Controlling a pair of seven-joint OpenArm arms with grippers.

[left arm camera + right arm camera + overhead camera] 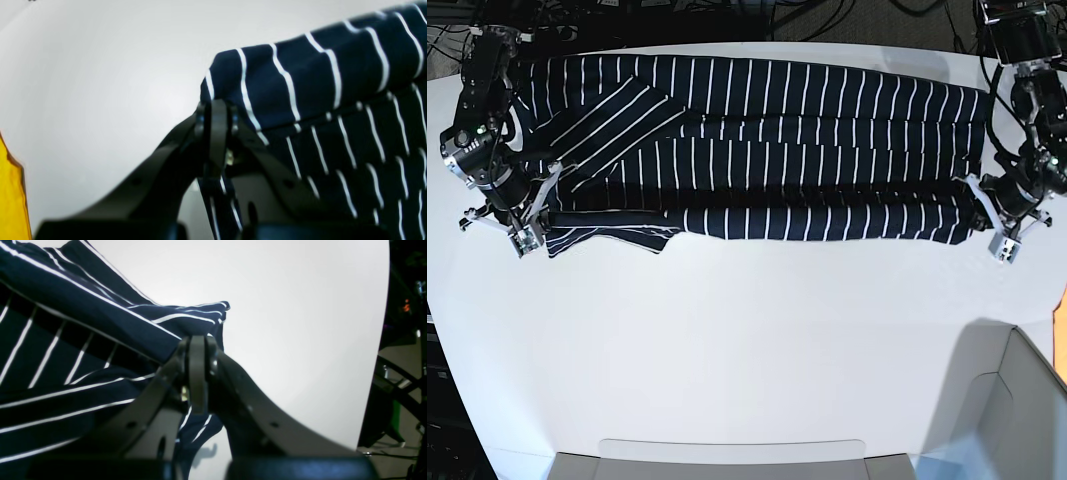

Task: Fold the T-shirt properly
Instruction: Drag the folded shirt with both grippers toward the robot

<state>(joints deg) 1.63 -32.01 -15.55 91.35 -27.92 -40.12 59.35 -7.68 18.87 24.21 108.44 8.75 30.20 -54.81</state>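
Observation:
The T-shirt, dark navy with thin white stripes, lies stretched sideways across the far half of the white table. Its near edge runs as a straight folded band between my two grippers. My left gripper is at the base view's right, shut on the shirt's corner there. The left wrist view shows its jaws closed, with striped cloth draped above and behind them. My right gripper, at the base view's left, is shut on the other end. In its wrist view the jaws pinch bunched cloth.
A grey bin sits at the table's near edge, and another grey box stands at the near right. A yellow object shows at the left wrist view's edge. The table's edge lies right of my right gripper, with dark clutter beyond.

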